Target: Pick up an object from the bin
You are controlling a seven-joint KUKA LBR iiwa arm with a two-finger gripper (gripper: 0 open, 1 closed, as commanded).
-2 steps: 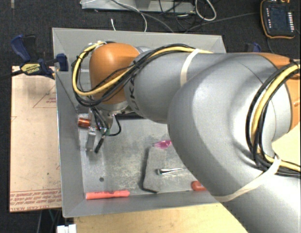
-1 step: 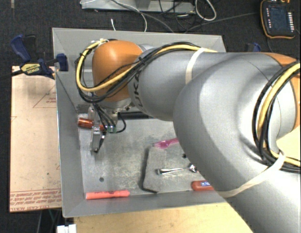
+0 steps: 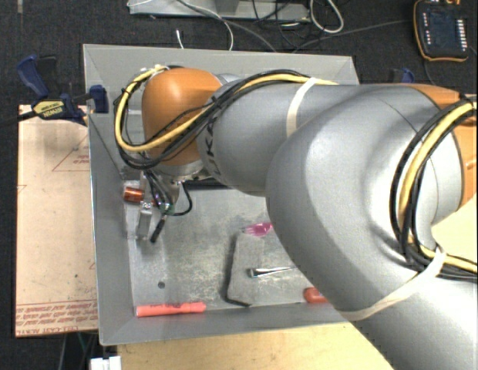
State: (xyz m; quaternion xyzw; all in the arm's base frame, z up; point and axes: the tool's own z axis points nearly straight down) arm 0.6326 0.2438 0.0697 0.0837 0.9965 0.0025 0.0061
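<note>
My gripper (image 3: 147, 236) hangs low over the left part of the bin floor, under the orange wrist cover. Its two fingers, one pale grey (image 3: 141, 226) and one black (image 3: 156, 231), stand a little apart and point down at bare metal, so it is open with nothing between them. A small copper-coloured cylinder (image 3: 132, 194) lies just up and left of the fingers, close to the left wall and apart from them. A coral-red marker (image 3: 171, 309) lies along the front wall, well below the gripper.
A light grey flat pad (image 3: 247, 284) lies at front centre with metal tweezers (image 3: 271, 270) on it. A small pink piece (image 3: 258, 229) sits just beyond it. An orange-red thing (image 3: 314, 296) peeks from under the arm, which covers the bin's right half.
</note>
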